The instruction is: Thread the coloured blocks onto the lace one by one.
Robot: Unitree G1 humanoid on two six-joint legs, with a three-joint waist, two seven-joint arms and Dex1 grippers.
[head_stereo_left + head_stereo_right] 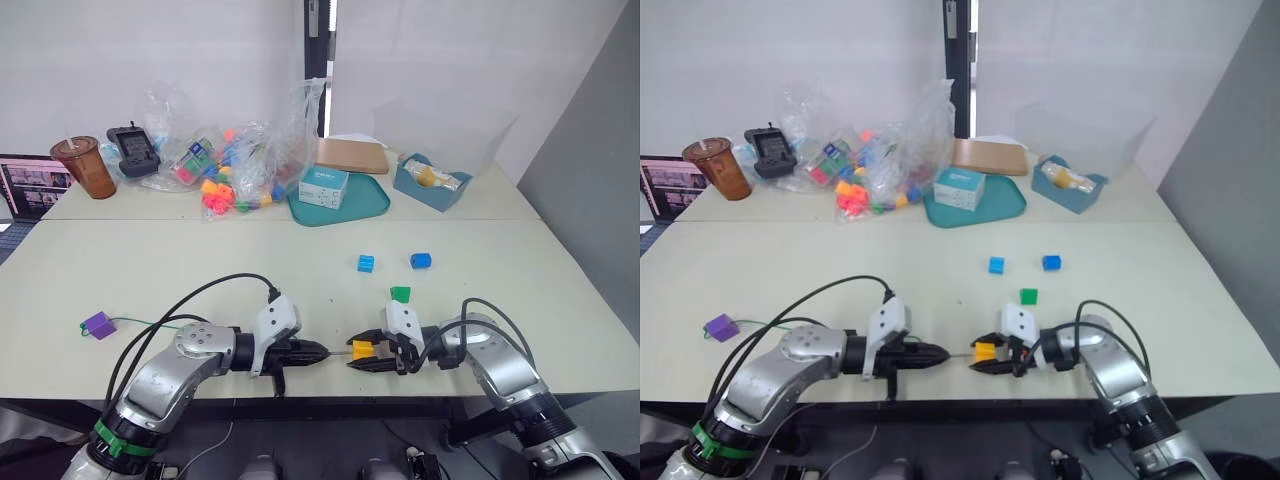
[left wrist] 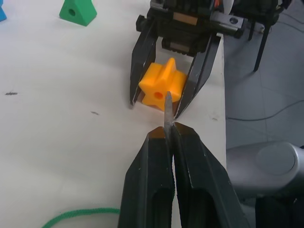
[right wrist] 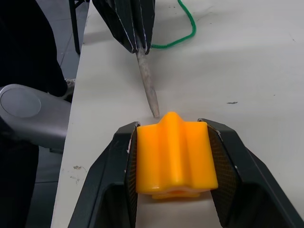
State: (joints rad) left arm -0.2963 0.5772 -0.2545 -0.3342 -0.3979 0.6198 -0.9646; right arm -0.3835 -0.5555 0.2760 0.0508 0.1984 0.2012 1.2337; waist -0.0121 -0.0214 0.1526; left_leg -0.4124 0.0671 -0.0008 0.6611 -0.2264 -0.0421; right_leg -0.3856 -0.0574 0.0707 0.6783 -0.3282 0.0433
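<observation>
Grippers meet at our table's near edge: our left gripper [image 2: 169,135] pinches the green cord lace's [image 2: 78,215] stiff grey needle tip [image 2: 167,107], aimed at the orange-yellow star-shaped plastic block [image 2: 161,88] clamped in our right gripper [image 3: 173,156].

The lace [image 2: 78,214] runs out of the left wrist view at its lower edge, and its stretch between there and the grey tip [image 2: 167,111] is hidden inside the left gripper [image 2: 169,130]. From the head views the tip shows only as a short thin line. The orange-yellow block [image 3: 174,156] has its 2 gripped sides covered by the right gripper's fingers [image 3: 114,187]. At the desk's far left corner, a laptop [image 1: 30,190] is cut off by the picture's edge.
</observation>
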